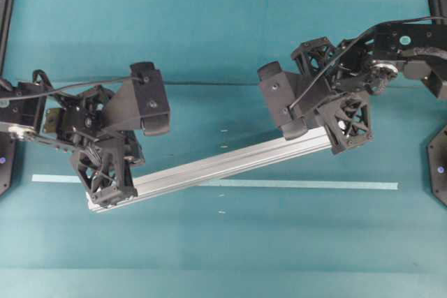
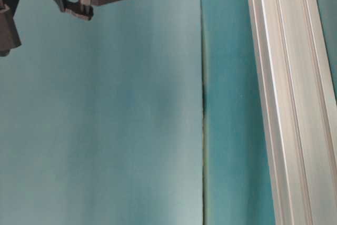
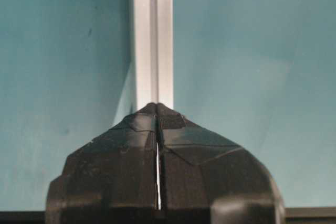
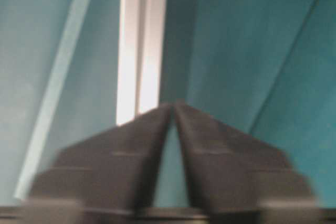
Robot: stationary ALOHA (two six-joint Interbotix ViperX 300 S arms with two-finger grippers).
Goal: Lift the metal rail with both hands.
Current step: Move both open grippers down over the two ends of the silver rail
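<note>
Your left gripper [image 3: 157, 109], pads all but together at the metal rail [image 1: 223, 165]'s low end, right gripper [image 4: 173, 104] slightly parted at its high end; rail slanting across your teal table [image 1: 209, 33].

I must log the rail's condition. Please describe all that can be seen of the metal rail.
The metal rail is a long, straight, silver bar that looks like aluminium, with lengthwise grooves and a square-cut end. It lies diagonally over the teal surface, crossing the pale tape strip. The left gripper covers its lower end and the right gripper its upper end; it is still resting on the table.
</note>
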